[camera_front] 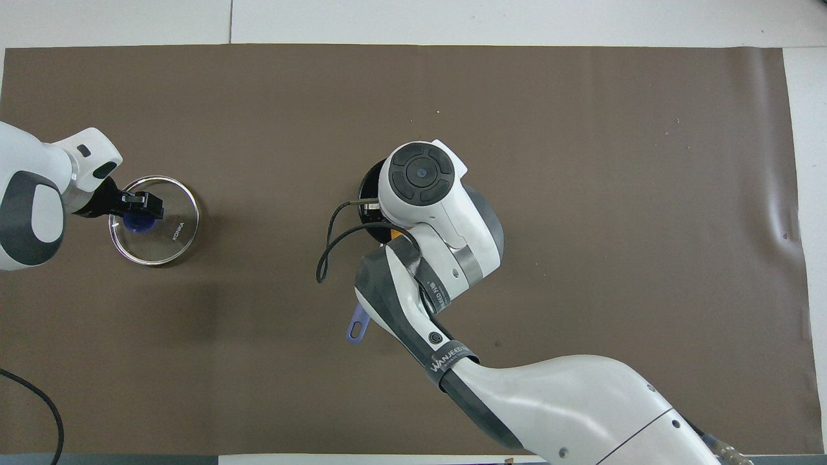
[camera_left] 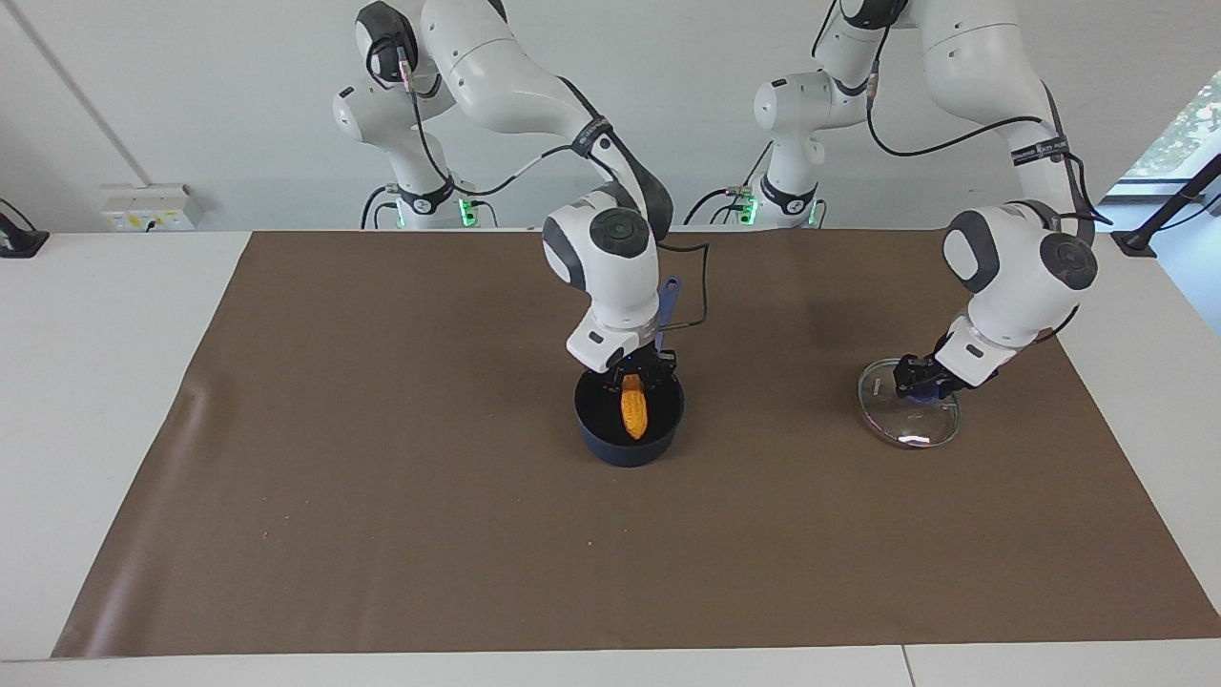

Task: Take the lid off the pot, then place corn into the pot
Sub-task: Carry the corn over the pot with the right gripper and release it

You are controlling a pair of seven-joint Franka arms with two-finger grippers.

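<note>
The pot (camera_left: 610,444) stands open in the middle of the brown mat, its light-blue handle (camera_left: 671,301) pointing toward the robots. In the overhead view my right arm hides most of it; only part of the rim (camera_front: 367,187) and the handle's end (camera_front: 356,328) show. My right gripper (camera_left: 637,374) is just above the pot and shut on the corn (camera_left: 633,408), which hangs upright with its lower end inside the pot. The lid (camera_left: 908,420) hangs a little above the mat toward the left arm's end. My left gripper (camera_left: 919,384) is low over it, shut on its blue knob (camera_front: 138,223).
The brown mat (camera_left: 382,534) covers most of the white table (camera_left: 95,382). A black cable (camera_left: 701,286) loops off my right wrist beside the pot's handle. A socket box (camera_left: 148,208) sits at the table's edge by the right arm's end.
</note>
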